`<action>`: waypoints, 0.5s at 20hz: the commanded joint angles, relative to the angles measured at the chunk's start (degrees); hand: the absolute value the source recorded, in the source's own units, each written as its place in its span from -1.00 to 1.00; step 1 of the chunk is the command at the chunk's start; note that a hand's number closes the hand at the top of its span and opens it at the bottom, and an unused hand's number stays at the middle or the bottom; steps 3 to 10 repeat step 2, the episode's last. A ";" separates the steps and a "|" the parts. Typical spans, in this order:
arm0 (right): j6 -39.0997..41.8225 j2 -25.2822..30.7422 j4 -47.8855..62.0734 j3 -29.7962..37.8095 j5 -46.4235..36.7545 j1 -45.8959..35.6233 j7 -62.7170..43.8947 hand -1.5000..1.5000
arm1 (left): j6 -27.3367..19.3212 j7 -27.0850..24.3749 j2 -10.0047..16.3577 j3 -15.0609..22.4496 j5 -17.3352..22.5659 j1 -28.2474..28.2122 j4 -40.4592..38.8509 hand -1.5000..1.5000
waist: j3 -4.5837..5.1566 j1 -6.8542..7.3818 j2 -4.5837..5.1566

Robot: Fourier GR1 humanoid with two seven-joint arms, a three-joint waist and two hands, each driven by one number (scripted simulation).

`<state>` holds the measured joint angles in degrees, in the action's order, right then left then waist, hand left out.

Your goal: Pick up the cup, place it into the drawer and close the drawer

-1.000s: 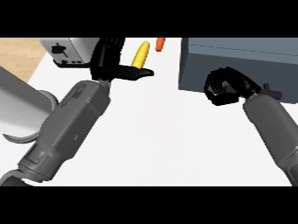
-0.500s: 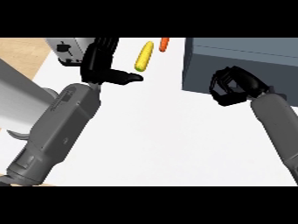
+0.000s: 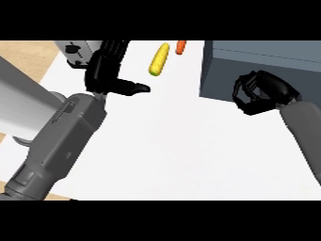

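- Nearest me, the grey left forearm (image 3: 65, 136) runs up well to the left of the dark grey, box-shaped drawer cabinet (image 3: 281, 56). The grey right forearm (image 3: 312, 136) comes up just below the cabinet's front.
- Between them is the flat white counter top (image 3: 183, 141), and a large white cylinder (image 3: 10, 101) sits at its far left, well away from the cabinet.
- The black right hand (image 3: 260, 92) is against the cabinet's front face with its fingers curled in tight. I see no cup in the curl, though a curled hand could hide one.
- The black left hand (image 3: 107, 73) is well left of the cabinet, spread wide and holding nothing, with its fingers straight and its thumb pointing towards the cabinet.
- Further off, a long yellow vegetable (image 3: 159, 59) lies left of the cabinet's near corner, and a small orange piece (image 3: 181, 46) lies just beyond it.
- Left of the yellow vegetable, a pale grey object with dark marks (image 3: 71, 48) is half hidden behind the left hand. I cannot tell what it is.
- I cannot pick out the cup anywhere, nor whether the drawer is open.
- My reading is that the work is at the drawer end of the task, either placing or closing. Before the next move I need to confirm the cup is inside, then push squarely on the front.
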<state>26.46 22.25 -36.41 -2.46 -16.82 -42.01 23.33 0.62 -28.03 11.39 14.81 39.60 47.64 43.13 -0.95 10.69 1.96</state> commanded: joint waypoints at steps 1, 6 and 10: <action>-7.48 7.24 1.92 5.45 -0.63 -9.19 -3.67 1.00 | 1.46 0.13 0.85 0.05 0.29 -1.43 0.75 -1.00 | 0.76 2.29 0.79; -7.23 6.99 1.71 5.37 -0.54 -9.42 -4.44 1.00 | 1.48 0.09 0.83 0.10 0.20 -1.13 0.96 -1.00 | 0.80 2.30 0.78; -7.23 6.99 1.71 5.37 -0.54 -9.42 -4.44 1.00 | 1.48 0.09 0.83 0.10 0.20 -1.13 0.96 -1.00 | 0.80 2.30 0.78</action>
